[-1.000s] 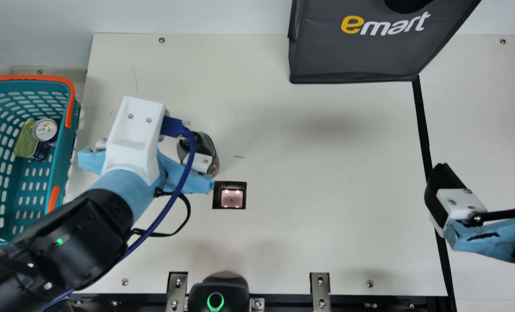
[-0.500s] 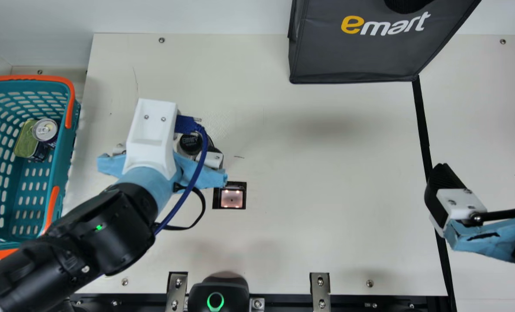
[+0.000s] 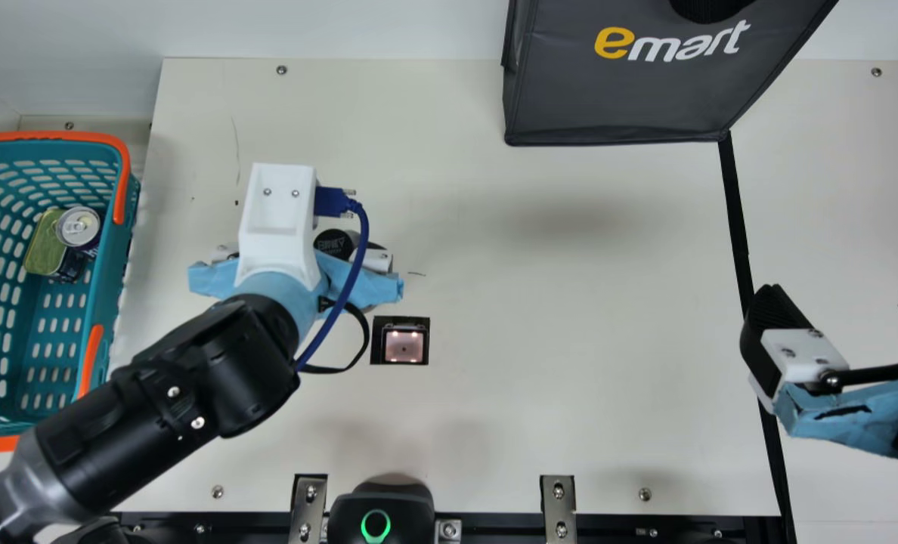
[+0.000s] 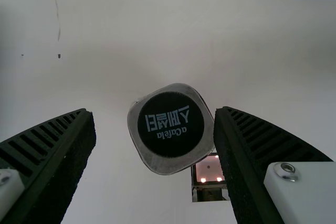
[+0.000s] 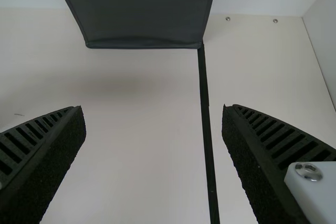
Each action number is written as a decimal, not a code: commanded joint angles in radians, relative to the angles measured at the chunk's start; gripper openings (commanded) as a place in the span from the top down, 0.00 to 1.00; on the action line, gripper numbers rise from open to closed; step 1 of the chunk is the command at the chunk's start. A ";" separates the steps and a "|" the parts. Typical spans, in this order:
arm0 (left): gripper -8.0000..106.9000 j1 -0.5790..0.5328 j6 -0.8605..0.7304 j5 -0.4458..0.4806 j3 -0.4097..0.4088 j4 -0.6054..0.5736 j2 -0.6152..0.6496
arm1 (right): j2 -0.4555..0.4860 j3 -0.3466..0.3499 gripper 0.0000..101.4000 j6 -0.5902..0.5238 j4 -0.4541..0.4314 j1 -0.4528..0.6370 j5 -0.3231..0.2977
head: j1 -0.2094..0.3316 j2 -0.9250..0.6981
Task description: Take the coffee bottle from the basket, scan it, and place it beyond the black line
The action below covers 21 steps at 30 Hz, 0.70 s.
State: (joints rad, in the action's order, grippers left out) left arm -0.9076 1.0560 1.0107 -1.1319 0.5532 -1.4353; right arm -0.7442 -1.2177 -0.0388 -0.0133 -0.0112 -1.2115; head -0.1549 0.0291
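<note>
The coffee bottle (image 3: 334, 243), dark-capped, stands on the table beside the scanner window (image 3: 404, 345), partly hidden by my left gripper (image 3: 298, 255) and its cable. Seen in the left wrist view, the bottle (image 4: 170, 124) is between the two spread fingers of the left gripper (image 4: 155, 114), nearer to one of them; I cannot tell whether it touches that one. The black line (image 3: 738, 234) runs down the table's right part. Over it, my right gripper (image 3: 842, 298) is open with nothing held; the right wrist view shows this gripper (image 5: 153, 111) astride the line (image 5: 206, 103).
A teal basket (image 3: 105, 283) with an orange rim holds a can (image 3: 78, 227) and a green-topped tin (image 3: 45, 245) at the far left. The dark shopping bag (image 3: 630, 98) stands at the back. A black device with a green ring (image 3: 376, 525) sits at the front edge.
My left gripper has shifted right across the table, away from the basket, and its fingers are now around the bottle's position. The bottle's cap stays in about the same place. The right arm is unmoved.
</note>
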 commanded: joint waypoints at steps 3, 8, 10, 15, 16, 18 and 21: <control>0.15 0.005 0.015 -0.012 -0.001 0.001 -0.015 | 0.000 0.000 0.10 0.000 0.000 0.000 0.000 | 0.017 -0.002; 0.15 0.012 0.028 -0.029 -0.006 0.001 -0.035 | 0.000 0.000 0.10 0.000 0.000 0.000 0.000 | 0.017 -0.002; 0.21 0.014 0.031 -0.035 -0.008 0.002 -0.042 | 0.000 0.000 0.10 0.000 0.000 0.000 0.000 | 0.017 -0.002; 0.50 0.019 0.033 -0.052 -0.012 0.000 -0.052 | 0.000 0.000 0.10 0.000 0.000 0.000 0.000 | 0.017 -0.002; 0.55 0.020 0.031 -0.055 -0.013 -0.002 -0.052 | 0.000 0.000 0.10 0.000 0.000 0.000 0.000 | 0.017 -0.002; 0.67 0.020 0.022 -0.061 -0.015 -0.005 -0.050 | 0.000 0.000 0.10 0.000 0.000 0.000 0.000 | 0.017 -0.002; 0.84 0.022 0.000 -0.076 -0.014 -0.009 -0.042 | 0.000 0.000 0.10 0.000 0.000 0.000 0.000 | 0.017 -0.002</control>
State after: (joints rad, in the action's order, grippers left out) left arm -0.8860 1.0660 0.9399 -1.1457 0.5446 -1.4800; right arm -0.7442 -1.2177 -0.0388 -0.0133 -0.0112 -1.2115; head -0.1549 0.0291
